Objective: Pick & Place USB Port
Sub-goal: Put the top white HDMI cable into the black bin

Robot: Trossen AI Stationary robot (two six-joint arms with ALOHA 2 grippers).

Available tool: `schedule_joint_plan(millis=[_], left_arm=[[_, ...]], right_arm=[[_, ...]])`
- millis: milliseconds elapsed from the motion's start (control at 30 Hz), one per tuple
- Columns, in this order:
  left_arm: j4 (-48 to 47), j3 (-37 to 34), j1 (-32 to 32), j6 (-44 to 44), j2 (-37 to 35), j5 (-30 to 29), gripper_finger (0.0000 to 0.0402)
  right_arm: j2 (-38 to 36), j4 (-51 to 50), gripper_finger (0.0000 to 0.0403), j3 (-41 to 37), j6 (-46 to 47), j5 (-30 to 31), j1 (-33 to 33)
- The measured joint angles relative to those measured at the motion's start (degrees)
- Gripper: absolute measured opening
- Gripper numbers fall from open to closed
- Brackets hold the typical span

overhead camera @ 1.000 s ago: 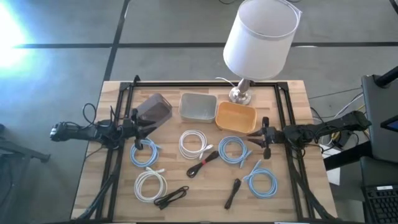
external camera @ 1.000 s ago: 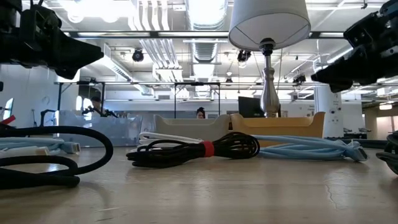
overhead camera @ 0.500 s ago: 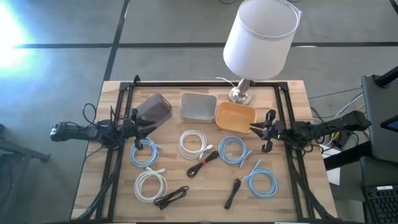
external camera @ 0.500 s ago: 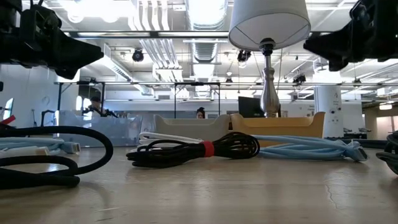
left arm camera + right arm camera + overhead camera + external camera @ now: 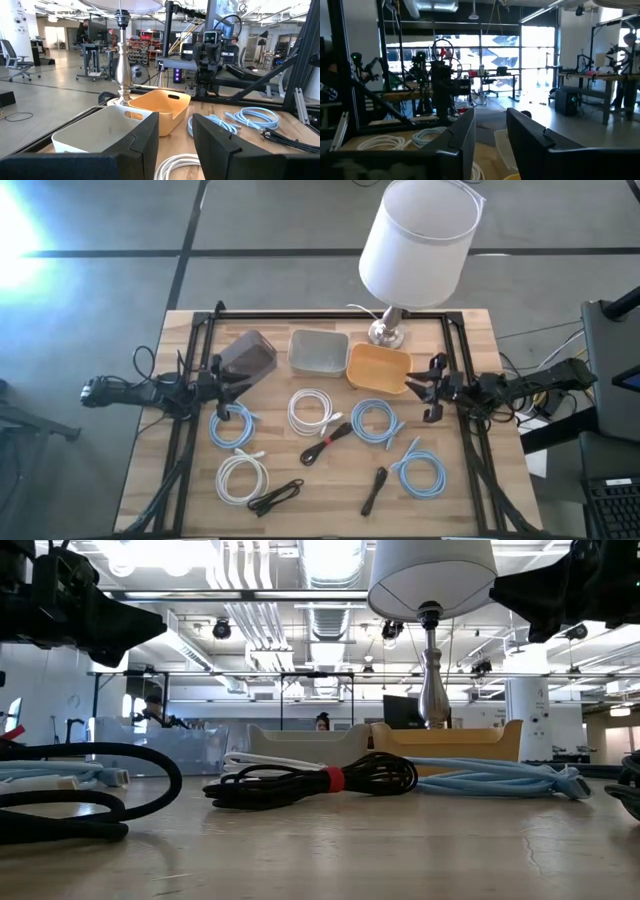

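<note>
Several coiled cables lie flat on the wooden table: blue ones (image 5: 232,425) (image 5: 376,422) (image 5: 420,473), white ones (image 5: 315,410) (image 5: 243,477) and black ones (image 5: 325,445) (image 5: 275,497) (image 5: 374,490). My left gripper (image 5: 222,380) hovers open and empty at the table's left, above the left blue coil's far side; it also shows in its wrist view (image 5: 176,140). My right gripper (image 5: 430,390) hovers open and empty at the right, beside the orange bin (image 5: 378,368). It is high above the table in the low view (image 5: 560,590), and its wrist view (image 5: 490,135) shows the gap between its fingers.
A dark bin (image 5: 250,355), a white bin (image 5: 318,352) and the orange bin stand in a row at the back. A lamp with a large white shade (image 5: 415,240) stands on its metal base (image 5: 388,332) behind them. A black frame (image 5: 330,317) borders the table.
My right gripper has gone up and a little toward the table's right and far edges, away from the middle blue coil. It stays open and empty. No cable has moved.
</note>
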Motion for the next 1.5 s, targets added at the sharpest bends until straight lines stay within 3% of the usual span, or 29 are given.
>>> schedule_joint_plan(millis=[400, 667, 1000, 1200, 1500], left_arm=[[0.0, -0.01, 0.01, 0.02, -0.01, -0.02, 0.0122], [-0.02, 0.01, 0.01, 0.04, 0.01, -5.05, 0.0122], [2.32, -0.01, 0.01, -0.28, 0.01, -5.33, 0.0122], [10.05, 0.01, 0.01, -6.9, 0.0, -5.37, 0.0122], [9.98, -0.01, 0.01, -18.92, 0.31, -3.16, 0.0122]], right_arm=[[0.11, -0.29, 0.0169, 2.76, 0.72, -1.55, 0.04], [0.11, -0.35, 0.0173, 4.48, 1.25, -1.57, 0.04], [1.29, -0.29, 0.0173, 8.14, 1.23, -1.53, 0.0], [4.18, -0.31, 0.0173, 8.55, 3.04, -1.53, 0.0], [9.88, -0.08, 0.0166, 9.29, 3.58, -1.48, 0.0]])
